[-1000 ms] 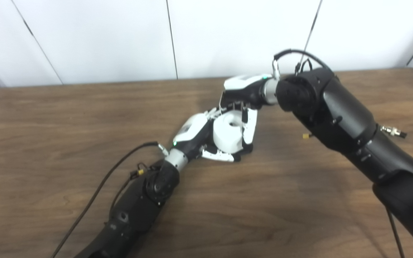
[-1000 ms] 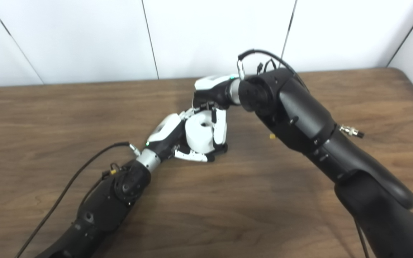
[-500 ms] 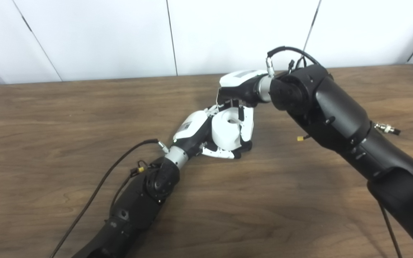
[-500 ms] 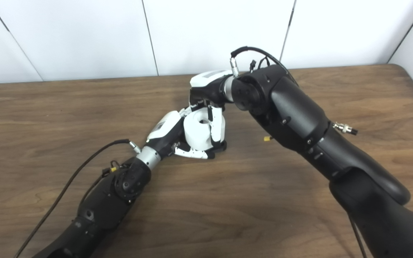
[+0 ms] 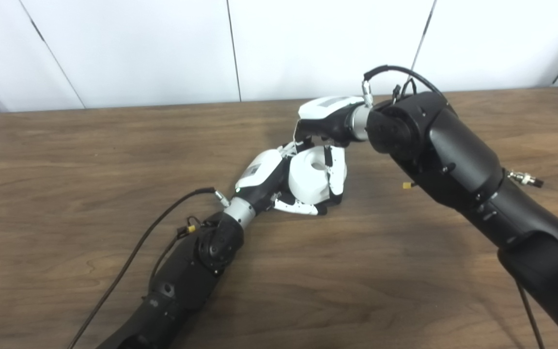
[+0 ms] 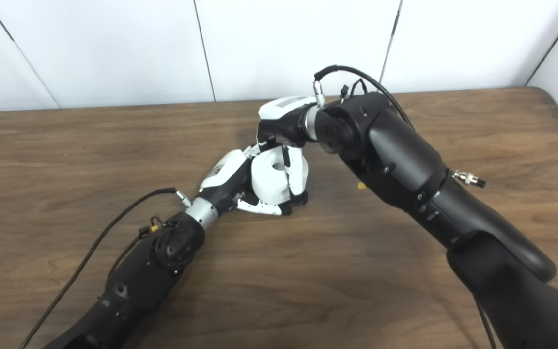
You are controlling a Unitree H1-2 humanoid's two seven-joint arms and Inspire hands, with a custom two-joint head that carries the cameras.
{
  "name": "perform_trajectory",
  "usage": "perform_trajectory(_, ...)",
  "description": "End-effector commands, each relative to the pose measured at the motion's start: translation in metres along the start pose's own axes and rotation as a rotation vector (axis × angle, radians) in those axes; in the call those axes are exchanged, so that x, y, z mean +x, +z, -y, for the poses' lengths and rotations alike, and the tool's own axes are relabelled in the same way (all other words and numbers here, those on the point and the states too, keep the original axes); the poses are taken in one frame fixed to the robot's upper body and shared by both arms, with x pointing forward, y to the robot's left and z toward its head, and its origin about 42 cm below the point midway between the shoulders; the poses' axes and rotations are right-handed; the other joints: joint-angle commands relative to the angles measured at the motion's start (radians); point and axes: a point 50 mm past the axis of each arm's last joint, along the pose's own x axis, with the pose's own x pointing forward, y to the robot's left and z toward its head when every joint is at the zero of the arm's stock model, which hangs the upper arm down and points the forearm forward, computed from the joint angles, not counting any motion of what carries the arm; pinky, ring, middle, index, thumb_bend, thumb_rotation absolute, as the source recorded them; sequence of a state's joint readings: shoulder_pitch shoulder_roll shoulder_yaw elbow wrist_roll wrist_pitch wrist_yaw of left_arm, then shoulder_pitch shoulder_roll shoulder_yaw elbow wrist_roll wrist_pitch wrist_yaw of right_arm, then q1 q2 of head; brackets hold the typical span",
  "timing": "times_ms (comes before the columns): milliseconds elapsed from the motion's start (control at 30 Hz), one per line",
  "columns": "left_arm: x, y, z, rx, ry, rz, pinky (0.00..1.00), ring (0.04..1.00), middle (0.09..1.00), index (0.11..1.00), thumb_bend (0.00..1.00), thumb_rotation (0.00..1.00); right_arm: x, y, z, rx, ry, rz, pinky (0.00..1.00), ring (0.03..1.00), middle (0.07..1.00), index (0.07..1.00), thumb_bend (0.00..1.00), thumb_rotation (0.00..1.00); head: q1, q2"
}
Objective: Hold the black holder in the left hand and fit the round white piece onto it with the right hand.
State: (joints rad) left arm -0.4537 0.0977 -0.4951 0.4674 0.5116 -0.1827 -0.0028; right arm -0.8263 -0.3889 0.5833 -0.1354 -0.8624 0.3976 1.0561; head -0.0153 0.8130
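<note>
Meeting over the middle of the wooden table (image 5: 90,145), both hands close around the round white piece (image 5: 309,177) — a short white cylinder with a hole in its top face. The right hand (image 5: 327,145) comes down from above, its fingers (image 5: 338,169) curled over the piece's far side and gripping it. The left hand (image 5: 271,182) reaches in from below-left, fingers wrapped beneath and beside the piece; whatever it holds there is hidden, so the black holder cannot be made out. A black cable (image 5: 129,261) trails along the left arm.
</note>
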Motion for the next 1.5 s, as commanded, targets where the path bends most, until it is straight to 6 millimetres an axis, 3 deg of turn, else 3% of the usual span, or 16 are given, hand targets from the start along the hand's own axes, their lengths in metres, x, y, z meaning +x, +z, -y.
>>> perform_trajectory(0, -0.024, -0.013, 0.059, -0.034, -0.218, -0.086, 1.0, 1.0, 0.95, 0.48, 0.52, 0.06, -0.004, 0.0, 0.004, -0.025, -0.015, -0.008, 0.77, 0.921, 0.999, 0.996, 0.88, 0.12, 0.0, 0.001)
perform_trajectory(233, -0.024, -0.013, 0.058, -0.031, -0.224, -0.088, 1.0, 1.0, 0.956, 0.481, 0.52, 0.06, -0.005, 0.001, 0.006, -0.04, -0.02, -0.006, 0.76, 0.913, 0.988, 0.979, 0.88, 0.12, 0.0, 0.002)
perform_trajectory(467, -0.024, -0.015, 0.059, -0.037, -0.223, -0.092, 1.0, 1.0, 0.951, 0.481, 0.52, 0.06, -0.008, 0.0, 0.01, -0.044, -0.031, 0.001, 0.69, 0.871, 0.972, 0.972, 0.89, 0.12, -0.004, 0.001)
perform_trajectory(833, -0.024, -0.015, 0.059, -0.033, -0.231, -0.095, 1.0, 1.0, 0.951, 0.481, 0.52, 0.06, -0.013, -0.001, 0.017, -0.038, -0.054, 0.001, 0.7, 0.862, 0.988, 1.0, 0.9, 0.13, -0.004, 0.001)
perform_trajectory(1167, -0.024, -0.016, 0.059, -0.033, -0.227, -0.088, 1.0, 1.0, 0.945, 0.481, 0.52, 0.06, -0.019, -0.005, 0.035, -0.027, -0.08, 0.004, 0.69, 0.899, 1.0, 1.0, 1.0, 0.17, 0.001, 0.005)
perform_trajectory(1467, -0.024, -0.017, 0.06, -0.037, -0.232, -0.093, 1.0, 1.0, 0.945, 0.48, 0.52, 0.06, -0.025, -0.008, 0.046, -0.018, -0.091, -0.003, 0.71, 0.907, 1.0, 1.0, 1.0, 0.16, 0.001, 0.005)
